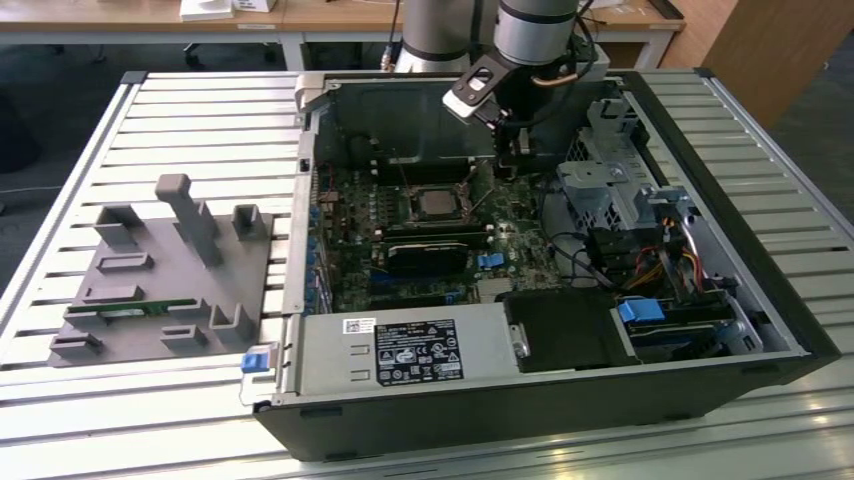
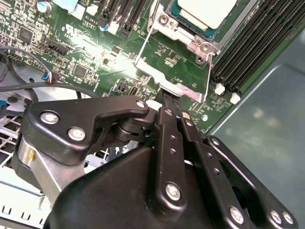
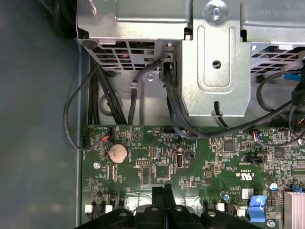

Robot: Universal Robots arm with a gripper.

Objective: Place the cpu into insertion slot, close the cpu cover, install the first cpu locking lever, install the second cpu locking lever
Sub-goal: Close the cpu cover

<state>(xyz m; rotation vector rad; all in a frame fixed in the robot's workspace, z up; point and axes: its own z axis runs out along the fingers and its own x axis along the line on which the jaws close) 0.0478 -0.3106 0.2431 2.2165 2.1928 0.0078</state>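
my pincer (image 2: 169, 100) is closed, tips at the edge of the cover (image 2: 186, 39) around the cpu (image 2: 206, 10) — i'd push low and steady, no slipping.

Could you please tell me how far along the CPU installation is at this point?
The cpu already lies in place on the motherboard, and the cpu cover looks lowered over its edges. In hand: the gripper, shut, is at the cover's tab end in the second wrist view. Left: the two locking levers; I cannot tell that either is latched.
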